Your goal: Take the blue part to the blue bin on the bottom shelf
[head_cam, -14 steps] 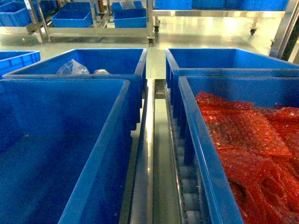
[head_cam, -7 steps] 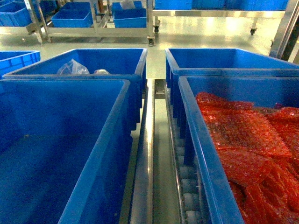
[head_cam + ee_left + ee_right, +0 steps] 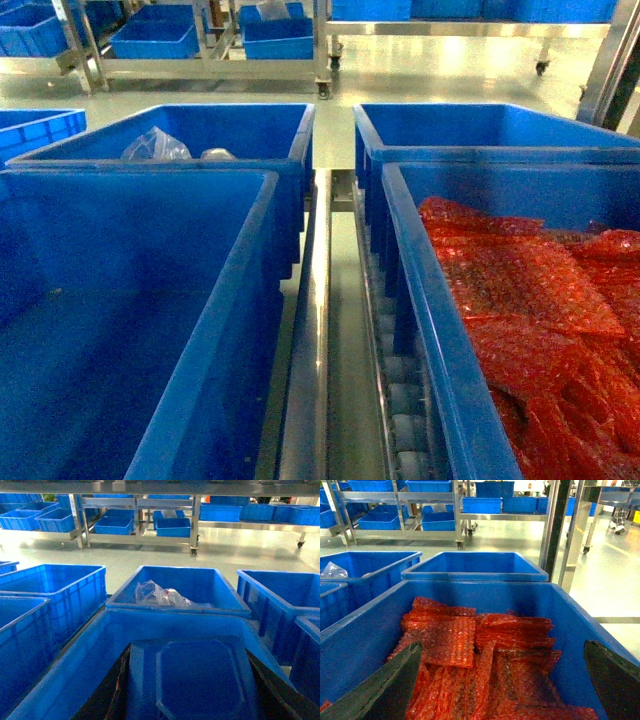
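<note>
Below, left tool (image 3: 192,700) grips smooth octagonal blue part (image 3: 192,682).

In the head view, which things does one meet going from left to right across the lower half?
Empty blue bin → steel rail → row of white rollers → blue bin holding red bubble-wrap bags.

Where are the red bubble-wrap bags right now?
The red bubble-wrap bags fill the near blue plastic bin on the head view's right, beside the steel roller track.
</note>
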